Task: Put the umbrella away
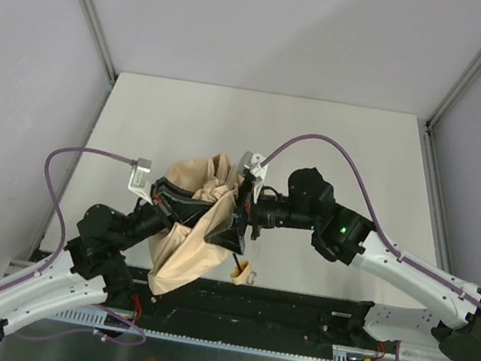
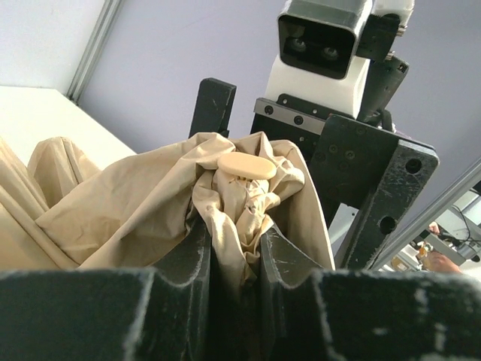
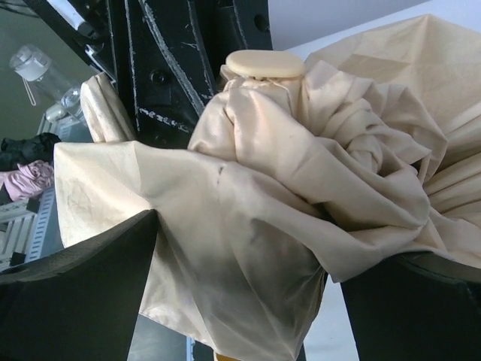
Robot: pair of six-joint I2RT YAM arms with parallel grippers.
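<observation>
The umbrella [image 1: 184, 245] is a crumpled beige fabric bundle held up between both arms, its pale wooden handle [image 1: 245, 276] and thin black shaft hanging toward the near edge. My left gripper [image 1: 179, 207] is shut on a fold of the fabric [image 2: 225, 226] just below the flat pale tip cap [image 2: 246, 165]. My right gripper [image 1: 238, 209] faces it from the other side. Its fingers [image 3: 75, 293] stand wide apart, with loose fabric [image 3: 248, 226] draped between them and the tip cap [image 3: 264, 64] beyond.
The white table [image 1: 319, 147] stretches away behind the arms, with grey walls on three sides. A black rail [image 1: 275, 310] runs along the near edge under the handle. Purple cables [image 1: 337, 150] loop over both arms.
</observation>
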